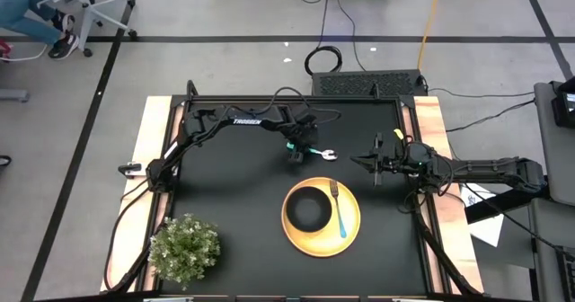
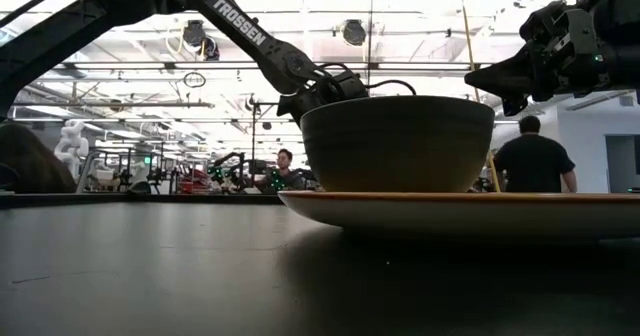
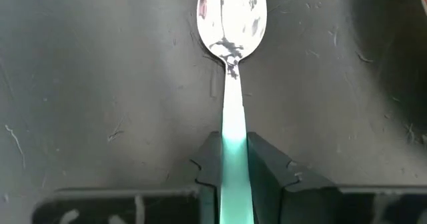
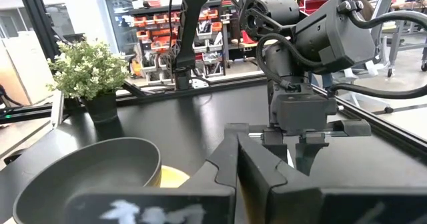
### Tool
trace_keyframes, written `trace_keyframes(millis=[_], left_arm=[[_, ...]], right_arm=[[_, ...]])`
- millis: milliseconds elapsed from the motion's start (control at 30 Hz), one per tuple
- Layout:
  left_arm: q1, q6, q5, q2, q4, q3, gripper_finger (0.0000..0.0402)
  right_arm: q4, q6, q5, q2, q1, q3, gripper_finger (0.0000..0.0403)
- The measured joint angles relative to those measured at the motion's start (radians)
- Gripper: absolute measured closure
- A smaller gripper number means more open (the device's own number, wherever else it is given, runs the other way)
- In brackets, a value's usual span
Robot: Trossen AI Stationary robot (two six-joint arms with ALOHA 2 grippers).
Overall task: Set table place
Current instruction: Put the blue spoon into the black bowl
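Between the left gripper (image 3: 233,177) jaws, spoon (image 3: 232,24) handle's end hidden.

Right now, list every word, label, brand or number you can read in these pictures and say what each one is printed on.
"TROSSEN": white letters along the left arm, read in the low view.
"TROSSEN": the same white print on the left arm in the high view, small but legible.
White marks on the right arm's claw body: too blurred to read.
White marks on the left arm's claw body: too blurred to read.
Nothing else carries readable text.
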Motion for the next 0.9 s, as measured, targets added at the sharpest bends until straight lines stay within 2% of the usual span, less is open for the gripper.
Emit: trace_keyframes(millis=[267,633,900], left_arm=[[-0.001,-0.031,-0.059,0.000,0.046,0.000,0.0353],[-0.001,-0.032,-0.061,-0.002,0.041,0.000,0.0353],[-0.003,-0.026,-0.086,-0.077,0.020,0.000,0.0353]], right_arm=[[0.000,0.000,0.000,0.000,0.000,0.000,0.0403],[0.000,0.000,0.000,0.000,0.000,0.000,0.0403],[-0.005,0.011,-0.001,0.003,0.000,0.000,0.0403]])
